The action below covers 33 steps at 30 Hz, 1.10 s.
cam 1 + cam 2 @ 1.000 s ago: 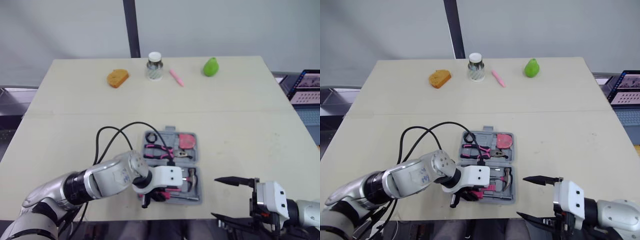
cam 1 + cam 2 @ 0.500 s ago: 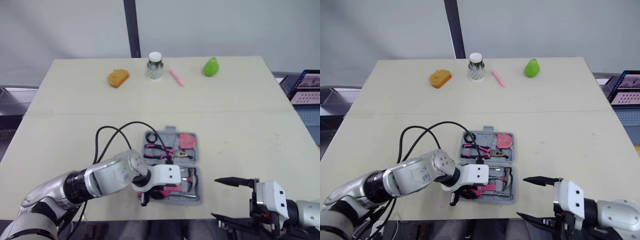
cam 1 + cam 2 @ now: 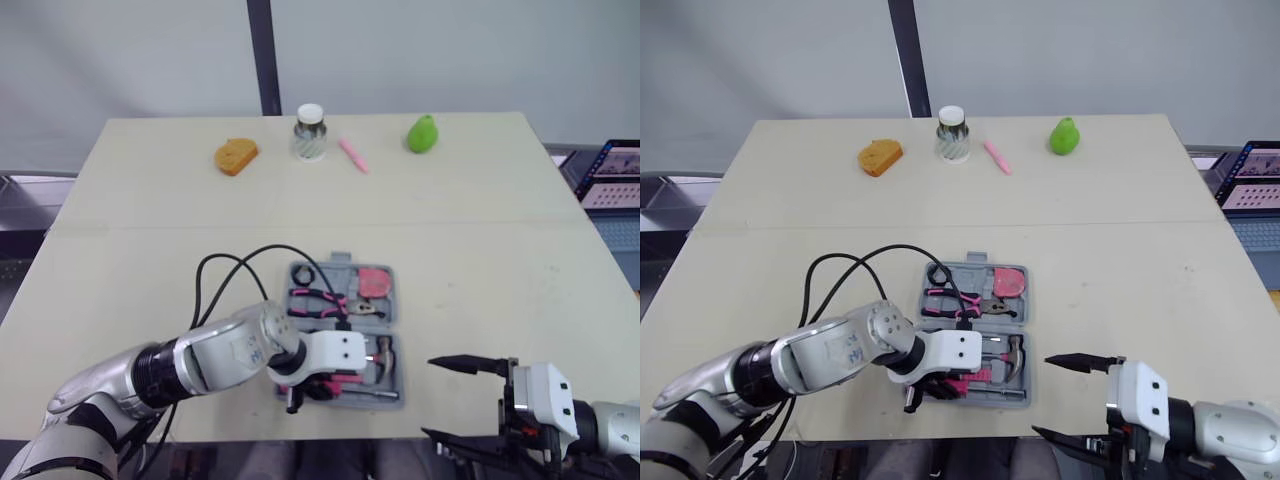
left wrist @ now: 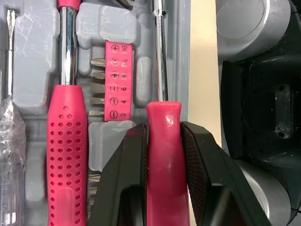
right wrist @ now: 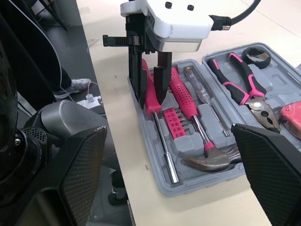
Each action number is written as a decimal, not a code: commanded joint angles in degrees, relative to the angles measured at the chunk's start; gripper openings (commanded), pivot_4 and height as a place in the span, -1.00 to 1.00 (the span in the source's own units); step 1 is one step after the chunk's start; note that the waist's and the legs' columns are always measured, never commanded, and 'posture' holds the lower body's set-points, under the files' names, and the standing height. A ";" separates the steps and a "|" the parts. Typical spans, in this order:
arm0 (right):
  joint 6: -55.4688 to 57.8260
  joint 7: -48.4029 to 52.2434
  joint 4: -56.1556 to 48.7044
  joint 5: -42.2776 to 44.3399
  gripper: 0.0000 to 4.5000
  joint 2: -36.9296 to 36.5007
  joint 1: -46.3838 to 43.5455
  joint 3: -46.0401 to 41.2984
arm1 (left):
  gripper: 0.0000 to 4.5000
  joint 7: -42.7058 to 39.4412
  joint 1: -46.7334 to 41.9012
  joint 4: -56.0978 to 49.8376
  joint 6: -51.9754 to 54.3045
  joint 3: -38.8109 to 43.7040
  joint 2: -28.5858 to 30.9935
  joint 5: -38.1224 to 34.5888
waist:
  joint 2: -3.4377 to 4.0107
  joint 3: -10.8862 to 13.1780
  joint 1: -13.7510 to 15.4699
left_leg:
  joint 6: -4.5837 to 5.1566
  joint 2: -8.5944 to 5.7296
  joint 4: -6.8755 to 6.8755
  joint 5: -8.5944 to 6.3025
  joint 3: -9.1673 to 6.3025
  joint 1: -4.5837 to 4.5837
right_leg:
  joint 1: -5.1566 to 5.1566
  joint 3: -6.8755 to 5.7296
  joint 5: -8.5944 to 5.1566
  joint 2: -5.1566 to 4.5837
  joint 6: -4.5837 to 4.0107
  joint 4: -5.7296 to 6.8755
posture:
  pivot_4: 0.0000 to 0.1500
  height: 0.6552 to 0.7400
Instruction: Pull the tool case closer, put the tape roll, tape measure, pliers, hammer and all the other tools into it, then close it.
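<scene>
The grey tool case (image 3: pixel 397 305) lies open near the table's front edge. In it are a black tape roll (image 3: pixel 302 273), pink-handled pliers (image 5: pixel 244 89), a pink tape measure (image 3: pixel 374 282), a hammer (image 5: pixel 211 157) with a pink grip, and a pink bit holder (image 4: pixel 114 80). My left gripper (image 4: pixel 163 127) is shut on the pink handle of a screwdriver (image 4: pixel 163 155), whose shaft lies along the case's front slot. My right gripper (image 3: pixel 427 397) hangs open and holds nothing, to the right of the case at the table's front edge.
Along the far edge stand a slice of bread, a jar with a white lid (image 3: pixel 309 132), a pink pen (image 3: pixel 352 155) and a green pear (image 3: pixel 423 132). A black cable (image 3: pixel 230 270) loops from my left wrist over the table. A laptop (image 3: pixel 615 175) sits off the right side.
My left arm has shifted only slightly and still grips the pink screwdriver over the case's front slot. The right gripper has not moved.
</scene>
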 commanded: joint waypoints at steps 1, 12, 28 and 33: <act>0.07 -0.66 -2.12 0.93 1.00 0.52 0.62 -1.31 | -0.28 -0.80 -0.60 -0.19 -0.44 -0.16 -0.10 -0.63 | 0.00 0.00 0.00 | 0.00 0.00 0.00 0.00 0.00 0.00 | 0.00 0.00 0.00 0.00 0.00 0.00 | 1.00 1.00; 0.00 -0.68 -1.75 1.25 1.00 0.31 -0.03 -0.56 | 0.70 -1.85 2.76 -4.88 6.75 13.69 0.05 -9.49 | 0.00 0.00 -0.06 | 0.00 0.02 0.01 0.00 -0.01 0.01 | 0.00 0.00 0.00 0.00 0.00 0.02 | 1.00 1.00; 0.31 -1.35 -0.72 1.39 1.00 1.02 -2.58 -0.09 | -0.98 -4.64 40.60 0.99 -42.07 34.86 1.07 -5.60 | 0.05 -0.04 0.20 | 0.00 0.05 -0.02 -0.02 0.13 0.12 | -0.03 0.12 0.00 -0.09 -0.01 -0.18 | 1.00 1.00; 0.05 -1.59 -0.05 1.29 1.00 1.83 -3.88 0.29 | -0.98 -5.41 45.41 8.98 -58.08 36.07 -1.95 -1.20 | 0.06 -0.05 0.38 | 0.01 0.05 -0.04 -0.03 0.19 0.15 | -0.03 0.14 0.00 -0.10 -0.01 -0.21 | 1.00 1.00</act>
